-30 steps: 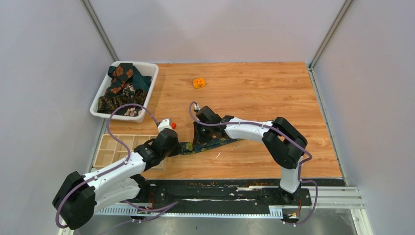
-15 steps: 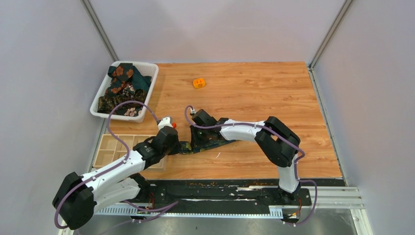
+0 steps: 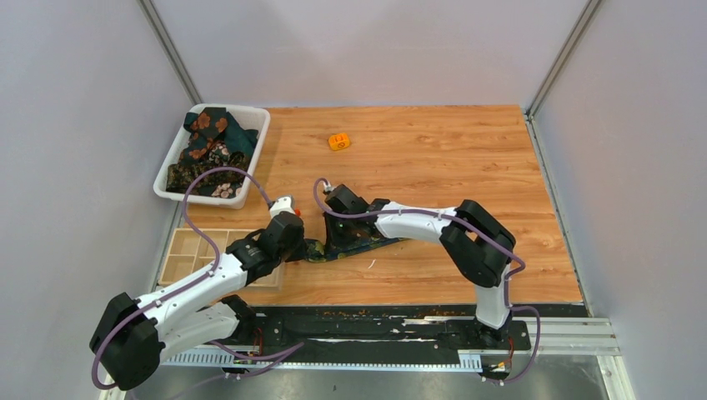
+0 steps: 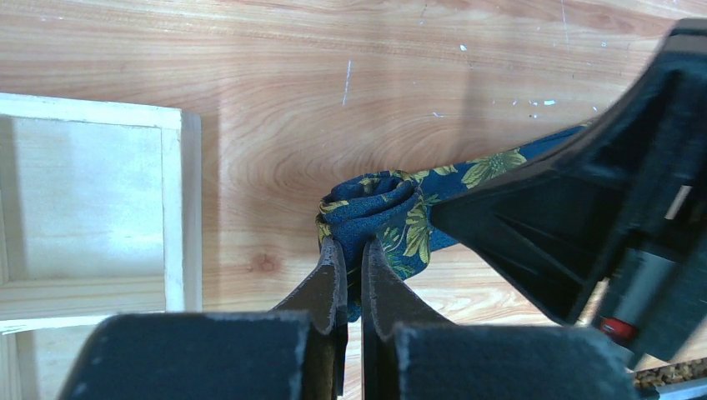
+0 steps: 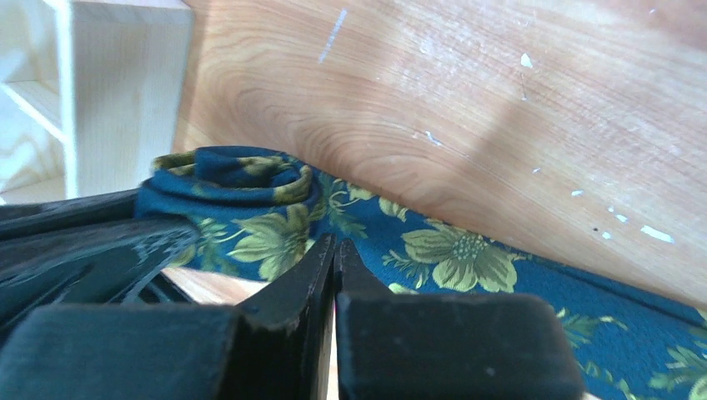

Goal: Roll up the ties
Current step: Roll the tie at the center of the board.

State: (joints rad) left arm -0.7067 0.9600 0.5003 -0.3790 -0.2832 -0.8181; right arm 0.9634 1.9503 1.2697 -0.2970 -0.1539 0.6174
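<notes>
Navy tie (image 4: 379, 212) between left gripper (image 4: 353, 247) tips

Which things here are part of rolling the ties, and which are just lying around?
Part of the job:
- navy tie, one end rolled up
- more ties, heaped in the white bin
- left gripper, pinching the roll
- right gripper, shut, at the navy tie

Lying about:
- orange cube
- wooden tray
</notes>
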